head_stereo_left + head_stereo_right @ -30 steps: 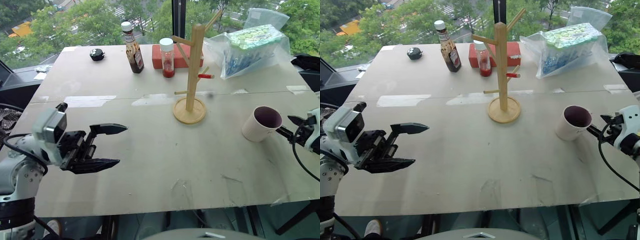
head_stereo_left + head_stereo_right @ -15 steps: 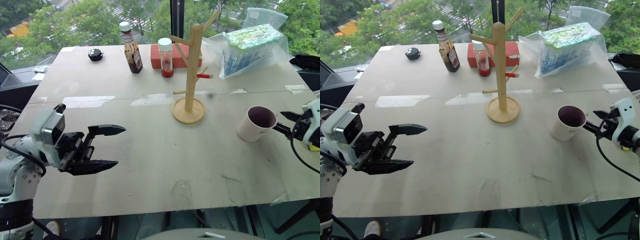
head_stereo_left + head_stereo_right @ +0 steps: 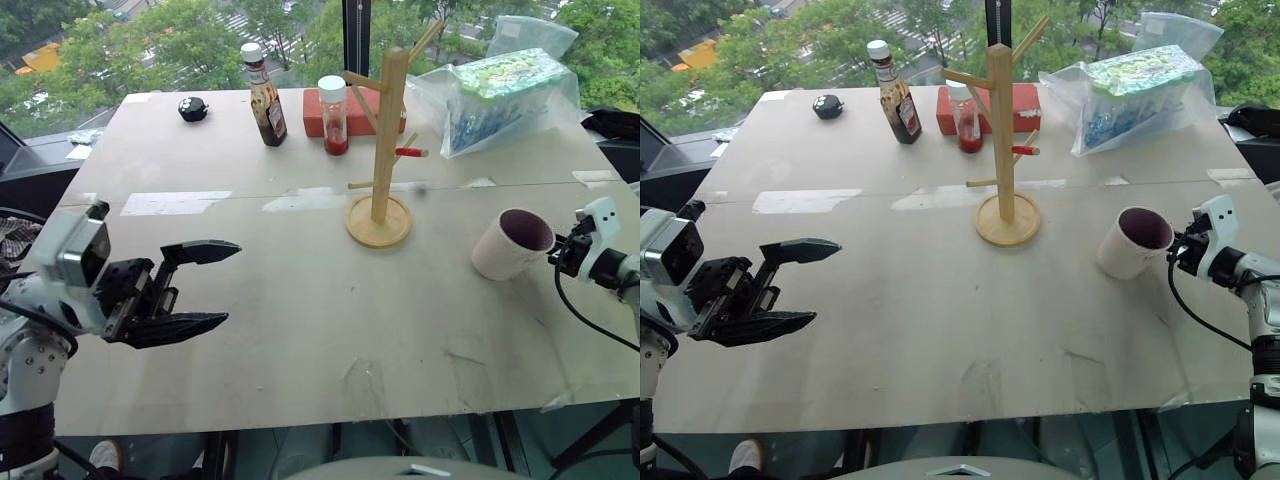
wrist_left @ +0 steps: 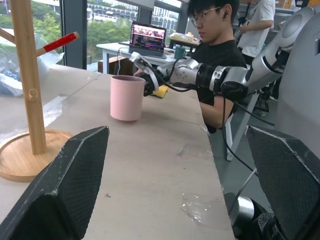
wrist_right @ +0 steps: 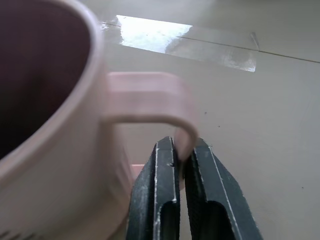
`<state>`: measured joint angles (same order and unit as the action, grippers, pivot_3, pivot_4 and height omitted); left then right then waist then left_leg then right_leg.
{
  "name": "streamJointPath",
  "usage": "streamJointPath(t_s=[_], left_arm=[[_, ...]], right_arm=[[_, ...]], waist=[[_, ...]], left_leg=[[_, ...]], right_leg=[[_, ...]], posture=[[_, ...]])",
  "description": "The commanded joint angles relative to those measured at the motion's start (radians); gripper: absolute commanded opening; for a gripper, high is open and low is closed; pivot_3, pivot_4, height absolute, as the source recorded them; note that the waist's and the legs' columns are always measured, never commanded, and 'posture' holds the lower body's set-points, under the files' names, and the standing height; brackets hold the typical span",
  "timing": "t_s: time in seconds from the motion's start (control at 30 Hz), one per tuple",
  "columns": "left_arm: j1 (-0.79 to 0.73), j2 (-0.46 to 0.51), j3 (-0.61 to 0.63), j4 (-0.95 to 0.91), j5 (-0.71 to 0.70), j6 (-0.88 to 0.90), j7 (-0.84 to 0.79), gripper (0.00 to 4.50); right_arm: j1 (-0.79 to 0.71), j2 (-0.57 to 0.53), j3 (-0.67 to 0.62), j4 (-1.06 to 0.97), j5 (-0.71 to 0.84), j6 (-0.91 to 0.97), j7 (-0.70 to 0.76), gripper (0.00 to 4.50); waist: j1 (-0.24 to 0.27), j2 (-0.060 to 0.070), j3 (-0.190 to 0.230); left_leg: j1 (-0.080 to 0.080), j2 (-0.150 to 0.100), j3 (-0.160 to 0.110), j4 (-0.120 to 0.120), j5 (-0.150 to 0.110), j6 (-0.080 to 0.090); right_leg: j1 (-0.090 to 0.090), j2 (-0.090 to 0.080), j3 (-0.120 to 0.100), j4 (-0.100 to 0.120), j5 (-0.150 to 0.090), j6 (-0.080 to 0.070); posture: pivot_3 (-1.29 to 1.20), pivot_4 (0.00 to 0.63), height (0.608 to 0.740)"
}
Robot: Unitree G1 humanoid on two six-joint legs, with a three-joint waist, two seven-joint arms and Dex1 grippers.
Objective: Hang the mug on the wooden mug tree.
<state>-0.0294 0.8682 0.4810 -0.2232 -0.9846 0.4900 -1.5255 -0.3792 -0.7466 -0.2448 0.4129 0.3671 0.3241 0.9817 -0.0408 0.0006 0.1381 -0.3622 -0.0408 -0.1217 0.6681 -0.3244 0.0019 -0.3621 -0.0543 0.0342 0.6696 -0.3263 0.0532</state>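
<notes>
The cream-white mug [image 3: 508, 246] with a mauve inside stands on the table at the right, its handle toward the table's right edge. My right gripper [image 3: 561, 256] is shut on that handle [image 5: 150, 95], with both black fingers [image 5: 162, 200] pinching its lower curve. The wooden mug tree [image 3: 386, 130] stands upright on its round base [image 3: 378, 222], left of the mug and farther back, with one red-tipped peg. My left gripper [image 3: 230, 283] hangs open over the table's left part, far from both, holding nothing.
A brown sauce bottle [image 3: 266, 95], a jar with red contents [image 3: 334, 115], a red box [image 3: 357, 108] and a small black object [image 3: 192, 108] stand along the back. A plastic bag [image 3: 505, 90] lies back right. A person [image 4: 215, 50] sits past the table's right side.
My right gripper moved in toward the mug and shut on its handle. The mug shifted slightly to the left. My left gripper stayed open in place.
</notes>
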Motion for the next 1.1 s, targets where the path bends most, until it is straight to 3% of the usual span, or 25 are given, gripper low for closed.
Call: streamJointPath(t_s=[0.03, 0.2, 0.37, 0.5, 0.63, 0.77, 0.9, 1.1], left_arm=[[-0.010, 0.005, 0.019, -0.007, -0.004, -0.010, 0.001, 4.50], [-0.026, 0.000, 0.004, 0.006, 0.009, -0.020, -0.001, 4.50], [-0.073, -0.011, -0.017, 0.064, 0.054, -0.056, 0.016, 4.50], [-0.217, -0.012, -0.058, 0.209, 0.093, -0.043, 0.062, 4.50], [-0.356, -0.009, -0.109, 0.359, 0.141, -0.039, 0.068, 4.50], [-0.428, -0.012, -0.140, 0.451, 0.185, -0.057, 0.047, 4.50], [-0.428, -0.023, -0.141, 0.456, 0.201, -0.069, 0.035, 4.50], [-0.305, -0.034, -0.083, 0.324, 0.144, -0.028, 0.052, 4.50]], right_arm=[[0.022, -0.008, -0.040, -0.076, 0.031, 0.002, -0.007, 0.06], [0.073, -0.011, -0.054, -0.172, 0.037, 0.010, -0.045, 0.06], [0.130, -0.021, -0.082, -0.501, 0.076, 0.133, -0.161, 0.06], [0.051, -0.038, 0.005, -0.859, 0.071, 0.391, -0.336, 0.06], [-0.099, -0.103, 0.157, -1.053, 0.039, 0.568, -0.385, 0.06], [-0.270, -0.170, 0.254, -1.080, 0.034, 0.683, -0.365, 0.06], [-0.381, -0.169, 0.308, -1.026, 0.039, 0.711, -0.339, 0.06], [-0.536, -0.153, 0.417, -0.889, 0.007, 0.694, -0.275, 0.06]], waist=[[0.000, 0.000, 0.000], [0.000, 0.000, 0.000], [-0.001, 0.001, 0.000], [0.000, 0.001, 0.001], [0.000, -0.001, 0.000], [-0.001, -0.002, 0.000], [-0.004, -0.003, 0.000], [-0.029, -0.003, 0.000]], left_leg=[[0.000, 0.000, 0.000, 0.000, 0.000, 0.000], [0.000, 0.000, 0.000, 0.000, 0.000, 0.000], [0.000, 0.000, 0.000, 0.000, 0.000, 0.000], [0.000, 0.000, -0.001, 0.000, 0.000, 0.000], [0.000, 0.000, -0.002, 0.000, 0.000, 0.000], [-0.008, -0.004, -0.005, 0.002, 0.000, 0.000], [-0.010, -0.007, -0.005, 0.001, 0.000, 0.000], [-0.015, -0.008, -0.007, 0.003, 0.000, 0.000]], right_leg=[[0.000, 0.000, 0.000, 0.000, 0.000, 0.000], [0.000, 0.000, 0.000, 0.000, 0.000, 0.000], [0.000, 0.000, 0.000, 0.000, 0.000, 0.000], [-0.001, 0.001, -0.002, 0.001, 0.000, 0.000], [-0.001, 0.000, -0.005, 0.001, 0.000, 0.000], [-0.011, -0.002, -0.009, 0.005, 0.000, 0.000], [-0.014, -0.008, -0.017, 0.008, 0.000, 0.000], [-0.018, -0.012, -0.019, 0.008, 0.000, 0.000]], posture=[[0.00, 0.150, 0.740], [0.00, 0.150, 0.740], [0.00, 0.150, 0.740], [0.00, 0.150, 0.740], [0.00, 0.150, 0.740], [0.00, 0.150, 0.740], [0.00, 0.150, 0.740], [0.00, 0.150, 0.740]])
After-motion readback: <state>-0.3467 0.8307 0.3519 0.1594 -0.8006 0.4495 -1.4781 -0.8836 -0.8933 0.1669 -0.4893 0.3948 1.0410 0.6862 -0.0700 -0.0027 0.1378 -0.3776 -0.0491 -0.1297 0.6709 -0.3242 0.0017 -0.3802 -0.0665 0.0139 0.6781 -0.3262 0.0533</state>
